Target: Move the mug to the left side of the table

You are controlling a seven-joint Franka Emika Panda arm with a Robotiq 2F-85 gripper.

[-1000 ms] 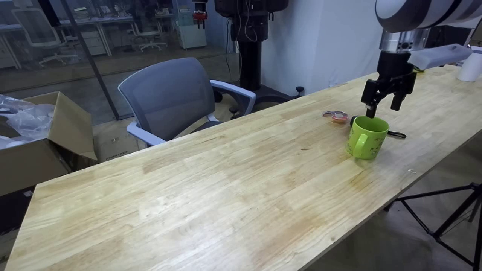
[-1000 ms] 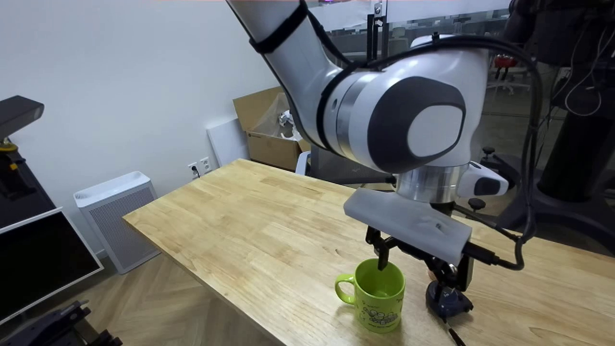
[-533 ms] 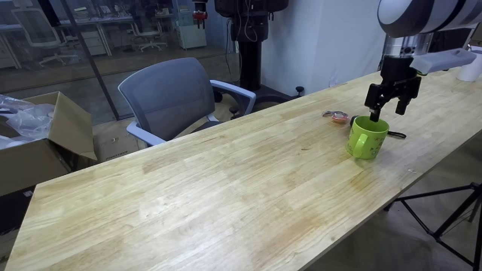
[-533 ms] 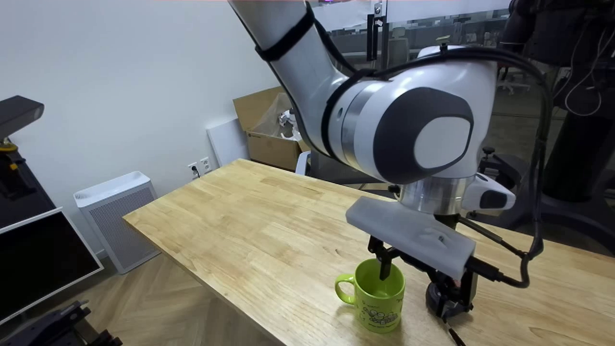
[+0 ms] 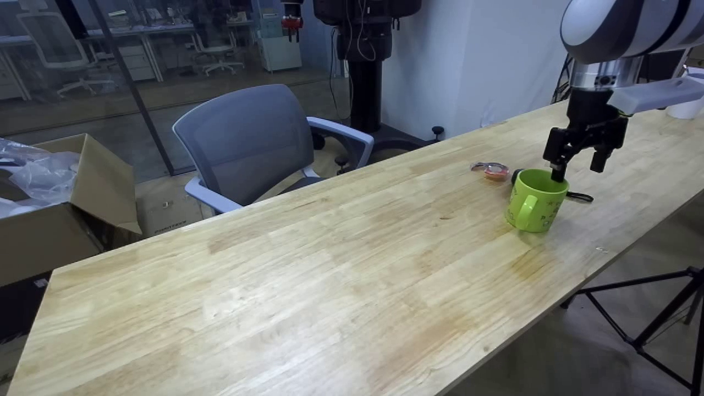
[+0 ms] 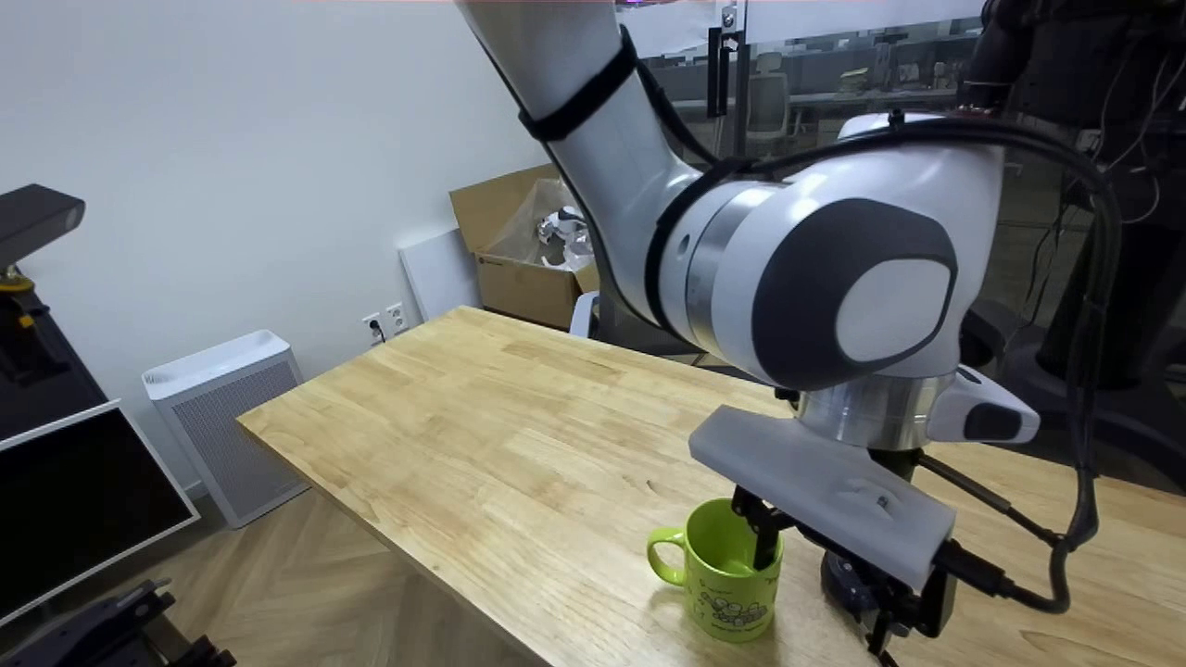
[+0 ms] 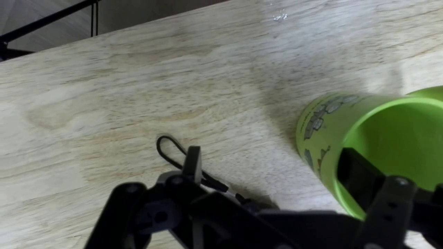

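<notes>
Mug [image 6: 725, 588] stands upright under one finger [image 7: 356, 173] of your wide-spread gripper [image 5: 578, 171], that tip at or just inside the rim, its partner outside, so you seem to be lining up the grasp, with lowering and closing probably next.

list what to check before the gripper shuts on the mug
1. Mug upright on the table: ok.
2. Gripper open: ok, jaws apart.
3. Wall set for a pinch: ok, one finger shows in the mug's mouth, the other is outside.
4. Inner finger deep enough to hold: cannot tell, how far it dips is unclear.
5. Handle off the pinch: ok, it points away from the gripper.
6. Outer finger clear of the strap: cannot tell, they overlap in the wrist view.
</notes>
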